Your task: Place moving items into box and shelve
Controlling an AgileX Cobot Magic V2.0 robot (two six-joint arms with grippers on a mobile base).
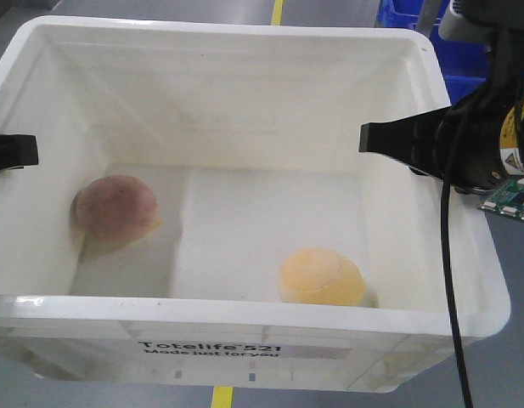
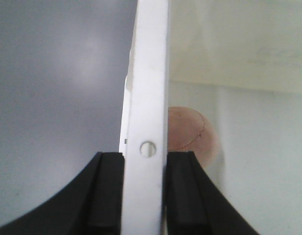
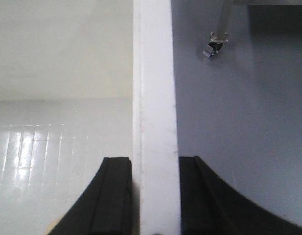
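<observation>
The white box [image 1: 245, 336] fills the front view, and both moving items lie inside it. The pinkish-brown lump [image 1: 115, 208] rests at the left of the floor, and the yellow-orange lump [image 1: 321, 276] at the front right. My left gripper [image 2: 145, 161] is shut on the box's left rim [image 2: 150, 98], one finger inside and one outside. The pinkish-brown lump [image 2: 195, 134] shows just past its inner finger. My right gripper [image 3: 155, 169] is shut on the box's right rim [image 3: 154, 88] in the same way. The front view shows only the black fingertip of the left gripper over the rim, but much of the right gripper.
Blue plastic bins [image 1: 453, 51] stand behind the box at the upper right. Grey floor with a yellow line [image 1: 277, 10] lies beyond and below the box. A small caster wheel [image 3: 214, 45] on a leg stands on the floor outside the right wall.
</observation>
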